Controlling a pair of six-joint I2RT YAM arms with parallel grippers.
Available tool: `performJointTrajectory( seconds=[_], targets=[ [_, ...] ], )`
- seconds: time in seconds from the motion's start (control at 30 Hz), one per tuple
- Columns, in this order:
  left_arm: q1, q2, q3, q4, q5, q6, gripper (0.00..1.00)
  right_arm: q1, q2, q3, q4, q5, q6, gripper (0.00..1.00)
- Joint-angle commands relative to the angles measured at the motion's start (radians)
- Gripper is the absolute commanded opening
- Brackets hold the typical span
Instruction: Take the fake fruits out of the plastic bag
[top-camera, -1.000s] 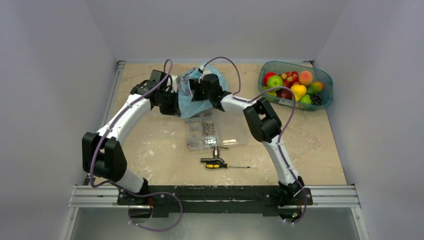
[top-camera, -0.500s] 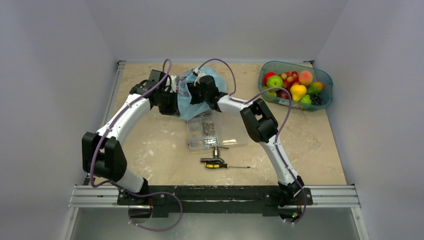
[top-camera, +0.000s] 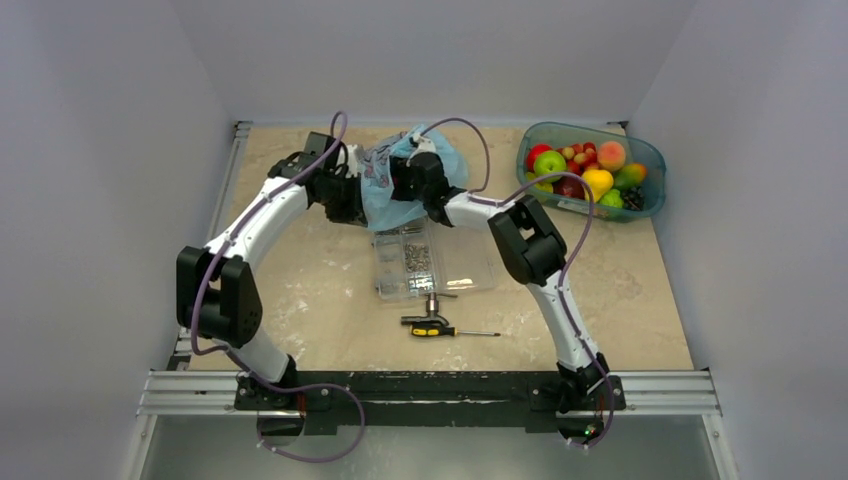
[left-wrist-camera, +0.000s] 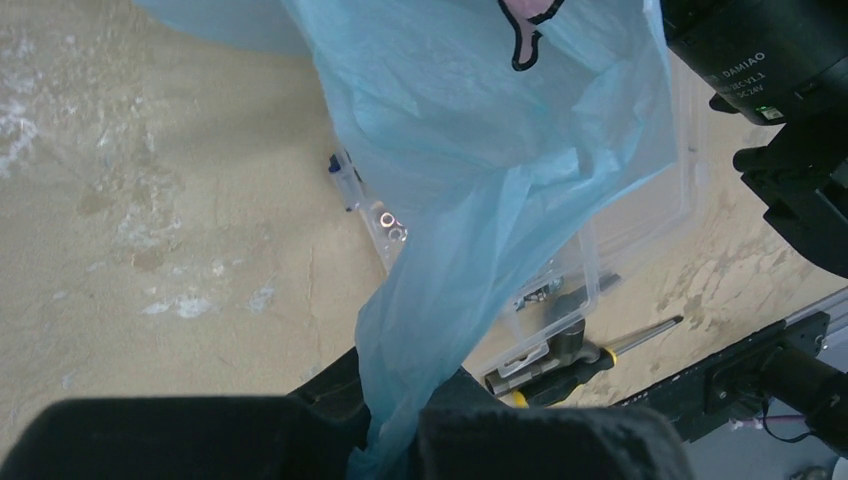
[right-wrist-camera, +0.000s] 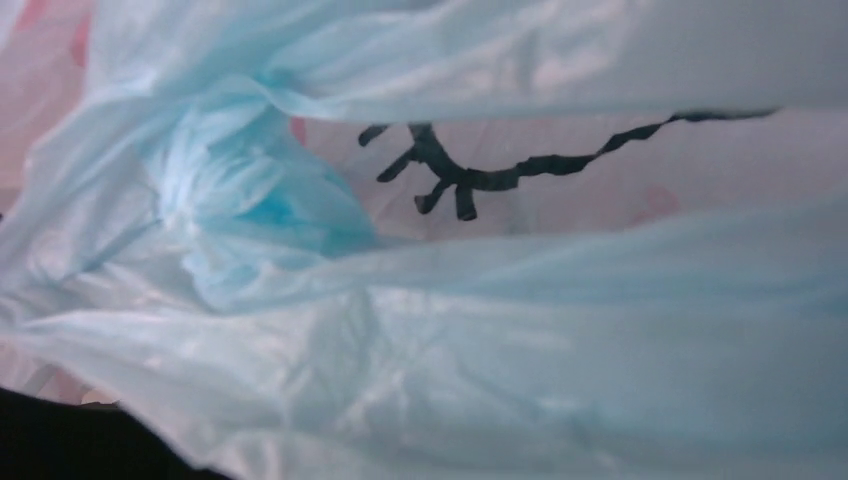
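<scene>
Top external: finds the plastic bag (top-camera: 385, 185) bunched at the far centre of the table (top-camera: 300, 290), between the two arm tips and just beyond the clear compartment box (top-camera: 432, 262). Places the left gripper (top-camera: 352, 197) against the bag's left side and the right gripper (top-camera: 418, 178) against its right, with both sets of fingertips hidden by film from here. Shows fake fruits (top-camera: 588, 175) only in the teal tub (top-camera: 650, 158) at far right, well apart from the bag; cannot tell what lies inside the bag. Notes a yellow-and-black screwdriver (top-camera: 445, 329) just on the near side of the box.

Left wrist: adds what the overhead hides, namely the left fingers (left-wrist-camera: 200, 440) clamped on a gathered strip of the blue film, the sheet stretching up and away from them. Picks up the box corner and screws behind the film, plus a dark-and-pink print at the top edge.

Right wrist: fills with crinkled blue film and a thin black printed line. Gives sight of only part of one finger, so cannot tell whether the right jaws are spread or closed on anything.
</scene>
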Motion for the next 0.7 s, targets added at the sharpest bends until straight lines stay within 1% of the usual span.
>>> performJointTrajectory(
  seconds=[0.0, 0.1, 0.17, 0.27, 0.33, 0.4, 0.5, 0.57, 0.67],
  targets=[
    [0.014, 0.080, 0.137, 0.020, 0.058, -0.039, 0.00, -0.080, -0.083, -0.023, 0.099, 0.177, 0.035, 0.12],
    [0.017, 0.127, 0.223, -0.031, 0.039, -0.029, 0.00, -0.127, -0.076, -0.012, 0.121, 0.145, 0.046, 0.11],
    [0.023, 0.137, 0.239, -0.042, 0.022, -0.025, 0.00, -0.151, -0.082, 0.004, 0.106, 0.114, 0.046, 0.10],
    [0.034, 0.123, 0.187, -0.014, 0.010, -0.020, 0.00, -0.162, -0.121, 0.002, 0.071, 0.057, 0.034, 0.06],
    [0.037, 0.104, 0.142, 0.024, -0.002, -0.017, 0.00, -0.161, -0.162, -0.026, 0.049, 0.033, 0.007, 0.06],
    [0.038, 0.090, 0.127, 0.037, 0.001, -0.019, 0.00, -0.160, -0.208, -0.082, 0.053, -0.001, 0.002, 0.08],
    [0.038, 0.075, 0.126, 0.041, 0.023, -0.028, 0.00, -0.161, -0.269, -0.141, 0.055, -0.047, -0.002, 0.15],
    [0.036, 0.072, 0.122, 0.050, 0.048, -0.043, 0.00, -0.161, -0.276, -0.130, 0.025, -0.086, -0.026, 0.25],
    [0.032, 0.086, 0.119, 0.064, 0.102, -0.066, 0.00, -0.162, -0.242, -0.076, -0.034, -0.166, -0.034, 0.33]
  ],
)
